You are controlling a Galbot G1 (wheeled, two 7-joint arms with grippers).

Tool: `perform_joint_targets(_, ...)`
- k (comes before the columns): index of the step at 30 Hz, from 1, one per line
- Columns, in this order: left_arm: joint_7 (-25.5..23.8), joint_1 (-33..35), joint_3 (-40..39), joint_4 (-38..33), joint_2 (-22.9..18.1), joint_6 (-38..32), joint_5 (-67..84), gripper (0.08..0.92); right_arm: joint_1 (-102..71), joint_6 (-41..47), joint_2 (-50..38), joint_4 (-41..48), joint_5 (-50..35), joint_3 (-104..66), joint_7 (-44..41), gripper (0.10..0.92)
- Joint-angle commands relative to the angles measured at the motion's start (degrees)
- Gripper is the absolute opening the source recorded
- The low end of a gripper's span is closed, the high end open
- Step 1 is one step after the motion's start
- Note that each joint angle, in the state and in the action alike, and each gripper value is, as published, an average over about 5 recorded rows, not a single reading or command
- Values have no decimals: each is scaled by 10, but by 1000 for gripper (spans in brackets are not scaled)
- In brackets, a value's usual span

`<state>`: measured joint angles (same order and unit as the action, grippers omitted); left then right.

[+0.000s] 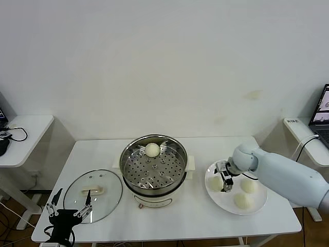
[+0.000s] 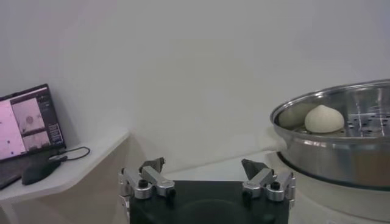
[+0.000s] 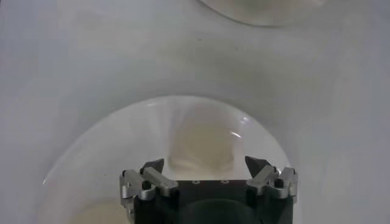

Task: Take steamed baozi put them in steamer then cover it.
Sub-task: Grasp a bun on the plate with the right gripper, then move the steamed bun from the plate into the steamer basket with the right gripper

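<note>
The steamer [image 1: 154, 165] stands mid-table with one steamed baozi [image 1: 152, 150] on its perforated tray; the left wrist view shows the same steamer [image 2: 341, 152] and baozi [image 2: 324, 119]. Three more baozi lie on a white plate [image 1: 259, 206] to the right. My right gripper [image 1: 224, 178] is down over the plate's leftmost baozi [image 1: 215, 183]. In the right wrist view its jaws stand open on either side of that baozi [image 3: 201, 137], right gripper [image 3: 204, 163] not visibly touching it. The cover [image 1: 93, 195] lies flat left of the steamer. My left gripper [image 1: 69, 207] waits open at the front left corner, empty [image 2: 203, 164].
The other two baozi [image 1: 249, 186] [image 1: 241, 200] sit close to the right gripper on the plate [image 3: 91, 140]. A side table [image 1: 25, 134] with cables stands at the left, another with a laptop [image 1: 324, 110] at the right. The left wrist view shows a laptop [image 2: 27, 122] and mouse [image 2: 36, 173].
</note>
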<state>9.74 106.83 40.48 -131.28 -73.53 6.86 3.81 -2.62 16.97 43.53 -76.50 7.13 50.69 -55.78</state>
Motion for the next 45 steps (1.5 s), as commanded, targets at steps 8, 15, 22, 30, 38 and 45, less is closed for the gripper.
perform_joint_targets(8, 0, -1, 0, -1, 0, 0, 1, 823, -10, -1, 22, 32, 11, -12, -9, 685)
perform_joint_targets(15, 1, -1, 0, -5, 0, 0, 1, 823, 12, 0, 6, 12, -5, -13, -21, 610)
perform_joint_targets(22, 0, 0, 0, -10, 3, 1, 1, 823, 104, 8, -52, -38, -44, 12, -44, 594)
perform_joint_targets(30, 0, -5, -6, -11, 11, 2, 3, 823, 291, 34, -88, -112, -138, 114, -41, 601)
perform_joint_targets(38, 0, -9, -6, -14, 20, 3, 7, 823, 472, 75, 8, -143, -245, 212, -15, 607)
perform_joint_targets(45, 0, -8, -1, -15, 17, 3, 9, 823, 472, 143, 115, -141, -346, 219, 31, 611)
